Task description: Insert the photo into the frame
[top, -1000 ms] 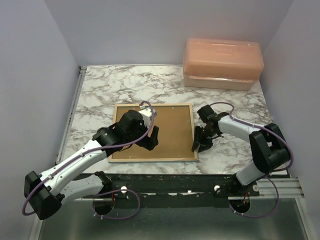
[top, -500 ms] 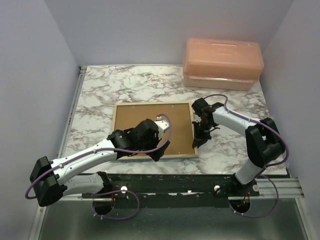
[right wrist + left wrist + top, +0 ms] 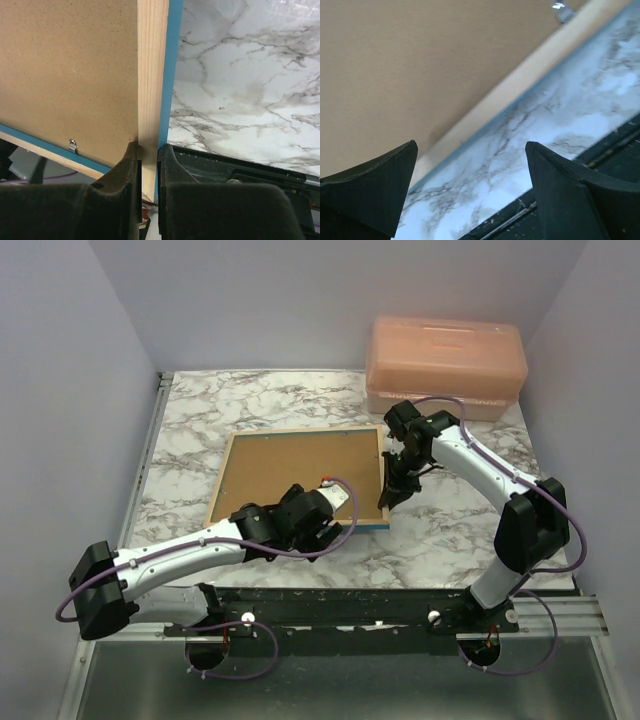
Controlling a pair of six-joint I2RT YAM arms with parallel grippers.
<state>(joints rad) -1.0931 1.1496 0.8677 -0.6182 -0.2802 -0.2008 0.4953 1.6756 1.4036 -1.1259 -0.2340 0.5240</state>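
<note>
The right pincer pinches the right rail of the frame; the left pincer hangs spread at its lower edge. A peach box sits upper right, well apart.

frame front unseen, near edge under left arm

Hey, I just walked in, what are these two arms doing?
The right gripper is shut on the right rim of the frame, which lies back-up, brown backing board showing, and seems tipped up on that side. The left gripper hangs open over the frame's near edge, holding nothing. No photo is in view. A peach box sits at the back of the marble table.
</note>
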